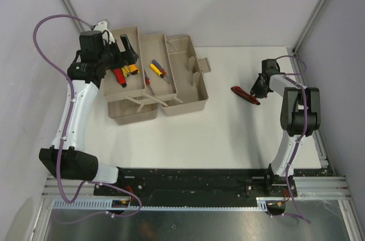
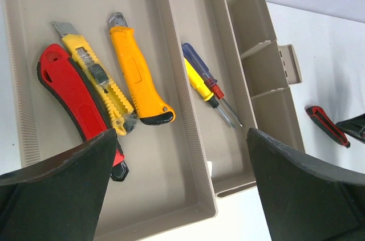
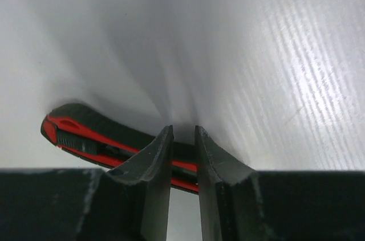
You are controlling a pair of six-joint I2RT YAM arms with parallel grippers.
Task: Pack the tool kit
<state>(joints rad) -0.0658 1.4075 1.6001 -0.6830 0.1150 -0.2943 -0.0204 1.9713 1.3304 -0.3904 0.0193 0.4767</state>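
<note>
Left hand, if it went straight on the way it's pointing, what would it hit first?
Most likely the bare floor of the beige tray, beside the orange cutter; the open left hand points down into it, though depth is unclear.

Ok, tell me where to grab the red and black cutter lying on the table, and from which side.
Take the red and black cutter across its slim body near mid-length, coming straight down from above. It lies flat on the table, long and narrow, so its two long edges suit a pinch.
</note>
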